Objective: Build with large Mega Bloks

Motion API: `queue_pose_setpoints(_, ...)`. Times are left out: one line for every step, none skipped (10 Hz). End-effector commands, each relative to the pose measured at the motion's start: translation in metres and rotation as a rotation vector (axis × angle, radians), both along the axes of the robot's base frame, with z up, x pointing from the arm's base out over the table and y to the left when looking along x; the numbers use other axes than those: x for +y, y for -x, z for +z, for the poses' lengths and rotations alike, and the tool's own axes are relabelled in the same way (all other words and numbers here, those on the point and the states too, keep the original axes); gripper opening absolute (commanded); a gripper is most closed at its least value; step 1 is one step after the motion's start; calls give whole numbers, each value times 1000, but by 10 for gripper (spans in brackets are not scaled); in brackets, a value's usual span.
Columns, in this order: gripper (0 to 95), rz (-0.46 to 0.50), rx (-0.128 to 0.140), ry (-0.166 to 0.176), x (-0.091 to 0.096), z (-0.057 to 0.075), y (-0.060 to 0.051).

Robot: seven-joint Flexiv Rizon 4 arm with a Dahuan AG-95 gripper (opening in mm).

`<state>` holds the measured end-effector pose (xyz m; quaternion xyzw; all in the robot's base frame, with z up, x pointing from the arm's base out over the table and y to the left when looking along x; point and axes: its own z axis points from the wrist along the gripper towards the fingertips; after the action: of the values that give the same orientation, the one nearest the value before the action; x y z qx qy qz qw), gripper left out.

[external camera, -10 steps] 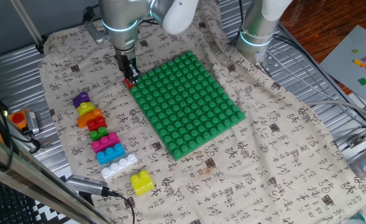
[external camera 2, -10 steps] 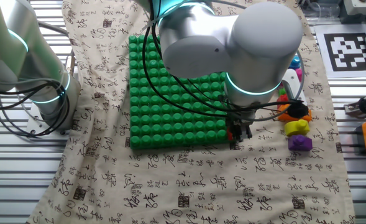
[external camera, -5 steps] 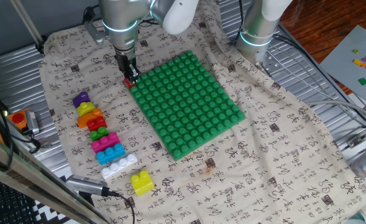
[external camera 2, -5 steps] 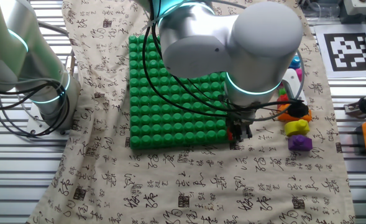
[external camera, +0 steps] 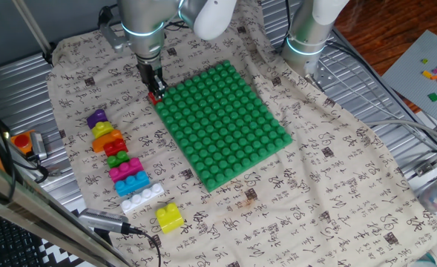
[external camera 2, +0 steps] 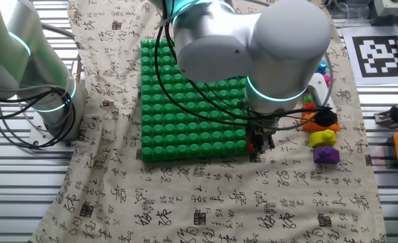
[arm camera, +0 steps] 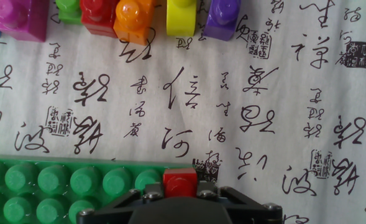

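Observation:
My gripper (external camera: 155, 92) is shut on a small red block (arm camera: 180, 182) and holds it at the corner of the green studded baseplate (external camera: 224, 122), low over it. It also shows in the other fixed view (external camera 2: 258, 146) and in the hand view (arm camera: 180, 191). A row of large blocks lies on the cloth to the left: purple (external camera: 96, 119), yellow (external camera: 102, 128), orange (external camera: 108, 139), red and green (external camera: 117, 153), pink (external camera: 125, 170), blue (external camera: 132, 182), white (external camera: 143, 198). A separate yellow block (external camera: 169, 217) lies nearer the front.
A patterned cloth (external camera: 337, 185) covers the table. A second robot base (external camera: 308, 37) stands behind the baseplate. A grey plate with tiny coloured bricks (external camera: 433, 74) lies at the far right. A cable and tool (external camera: 107, 220) lie at the front left.

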<state>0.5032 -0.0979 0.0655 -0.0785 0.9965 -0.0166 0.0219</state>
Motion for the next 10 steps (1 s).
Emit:
queue_pose_setpoints(380,1,0,1,0,0,-1)
queue_pose_setpoints(380,2,0,1,0,1,-1)
queue_pose_setpoints(380,4,1,0,0,3,0)
queue_pose_setpoints(380,5,6,1,1,7,-1)
queue_pose_setpoints(380,5,12,1,1,12,-2)
queue_pose_setpoints(190,-5,30,2,4,25,-6)
queue_pose_setpoints(190,-11,48,3,6,33,-9)
queue_pose_setpoints(0,-12,51,3,7,39,-12)
queue_pose_setpoints(0,-3,55,-2,8,43,-12)
queue_pose_setpoints(0,7,62,-10,10,47,-14)
